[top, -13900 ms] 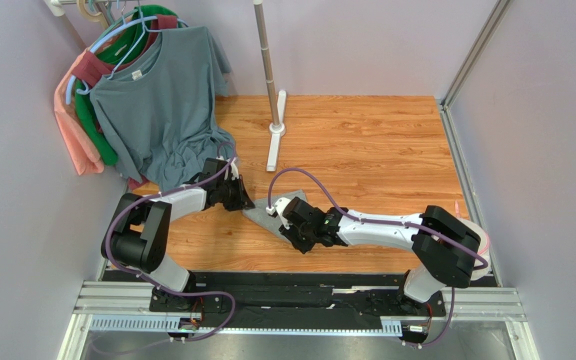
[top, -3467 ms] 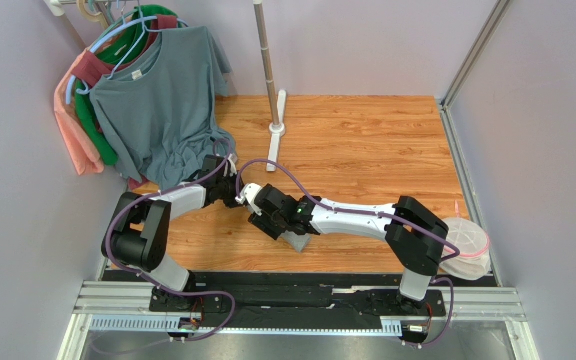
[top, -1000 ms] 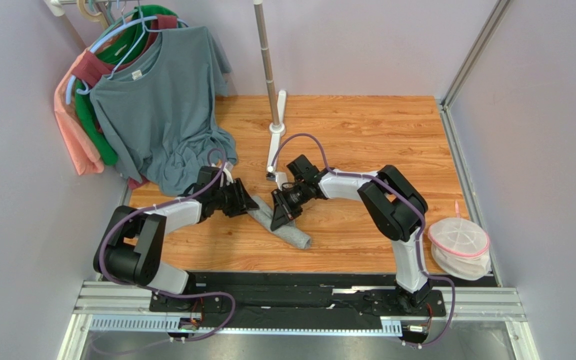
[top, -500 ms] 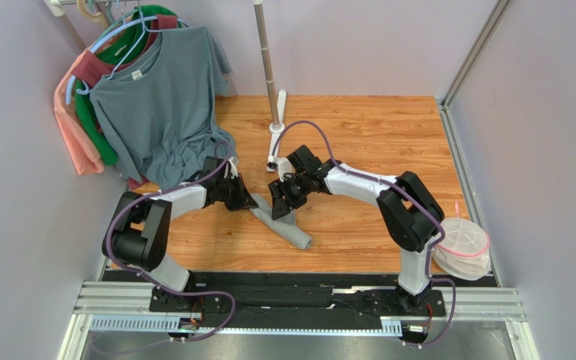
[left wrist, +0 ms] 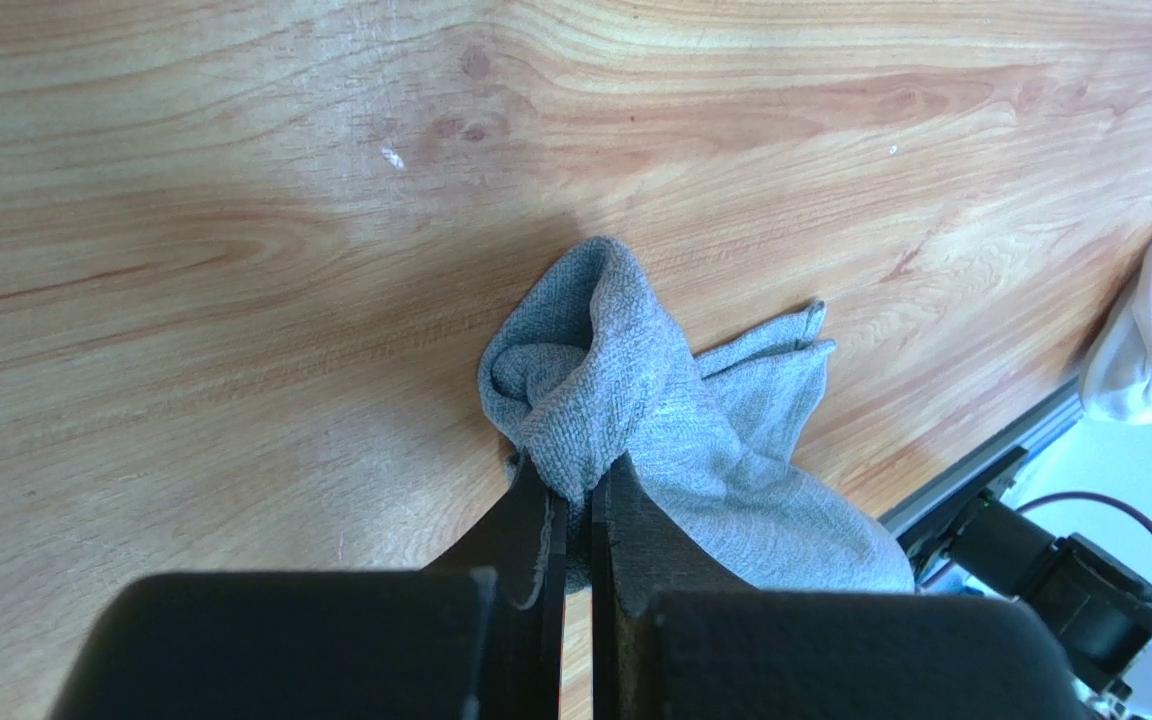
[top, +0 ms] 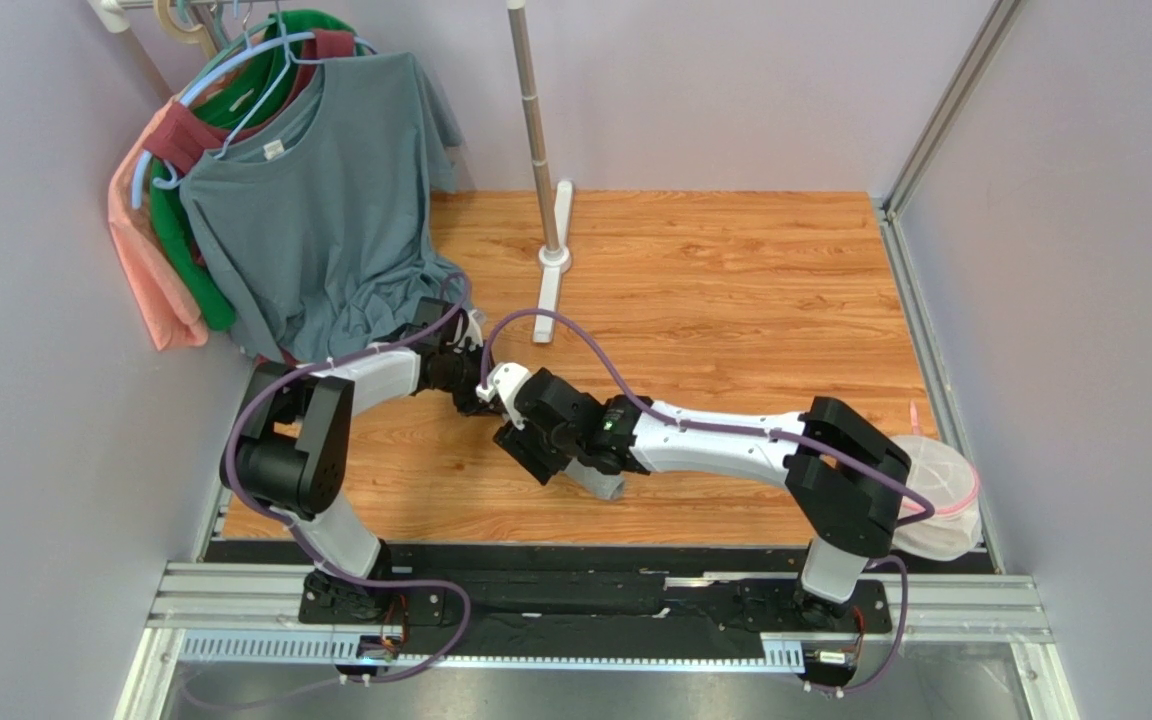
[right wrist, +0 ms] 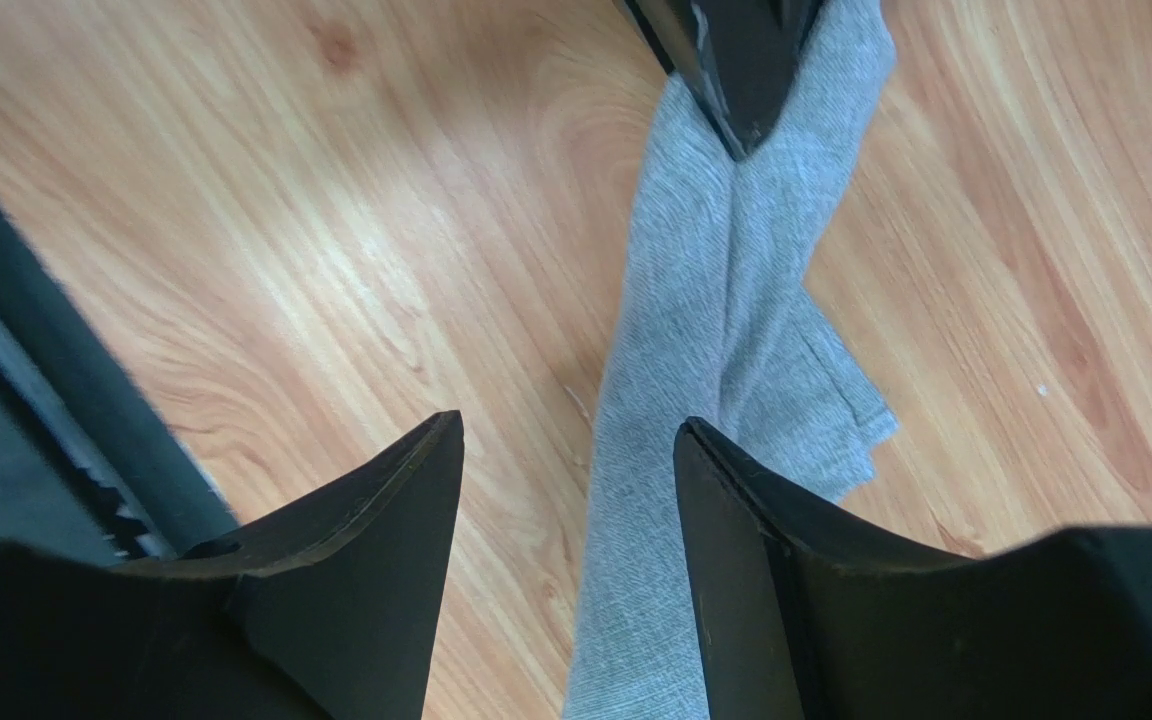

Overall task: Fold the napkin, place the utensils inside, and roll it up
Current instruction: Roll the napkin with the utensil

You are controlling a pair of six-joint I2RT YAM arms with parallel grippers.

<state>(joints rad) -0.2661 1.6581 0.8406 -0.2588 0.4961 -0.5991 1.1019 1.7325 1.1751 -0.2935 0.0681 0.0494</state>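
Observation:
The grey napkin lies on the wooden table as a long, loosely rolled strip. My left gripper is shut on its bunched end. In the right wrist view the napkin runs from the left gripper's fingers down past my right gripper. The right gripper hovers open above the strip and holds nothing. From above, the right gripper covers most of the napkin, and the left gripper sits just behind it. The utensils are hidden.
T-shirts hang on hangers at the back left, close to the left arm. A metal stand pole rises at the back centre. A white mesh bag with a pink rim sits at the right edge beside the right arm's elbow.
The left gripper has closed on the napkin's end. The right gripper has opened and swung from the roll's far side to hover over it, nearer the front left.

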